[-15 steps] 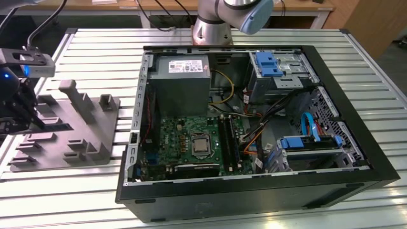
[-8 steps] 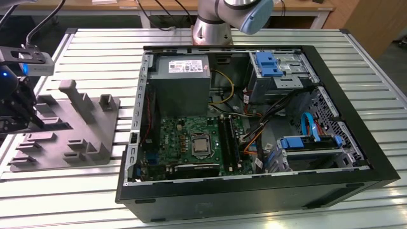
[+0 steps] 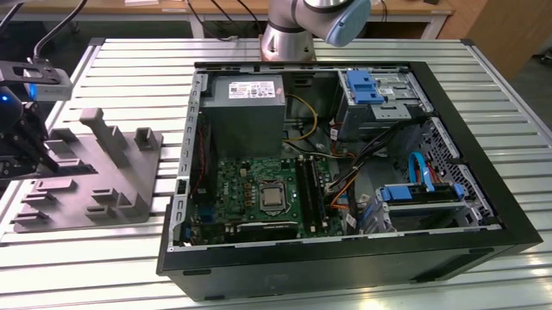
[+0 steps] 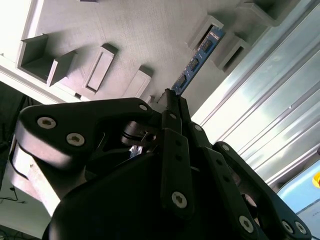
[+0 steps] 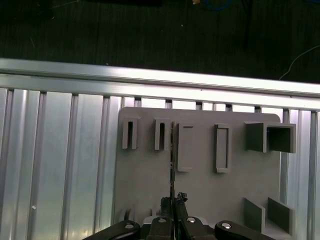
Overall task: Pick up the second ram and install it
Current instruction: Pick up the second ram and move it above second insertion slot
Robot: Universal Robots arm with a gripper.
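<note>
The second ram (image 4: 196, 59) is a thin blue strip with black chips. It reaches from my fingertips toward the raised posts of the grey holder plate (image 4: 135, 35). In the first wrist view the ram (image 5: 172, 160) shows edge-on as a thin dark line over the holder plate (image 5: 200, 185). My gripper (image 4: 170, 100) is shut on its near end, seen too in the first wrist view as the gripper (image 5: 173, 202). Whether the ram still sits in the holder's slots, I cannot tell. In the exterior view the gripper (image 3: 22, 145) hangs over the holder plate (image 3: 95, 187) at that view's left.
An open black computer case (image 3: 345, 258) lies to the exterior view's right of the holder. Inside are the green motherboard (image 3: 250, 187) and its memory slots (image 3: 309, 190). Cables and blue drive brackets (image 3: 405, 194) crowd the case. The arm's base (image 3: 289, 32) stands behind it on the ribbed metal table (image 3: 77, 265).
</note>
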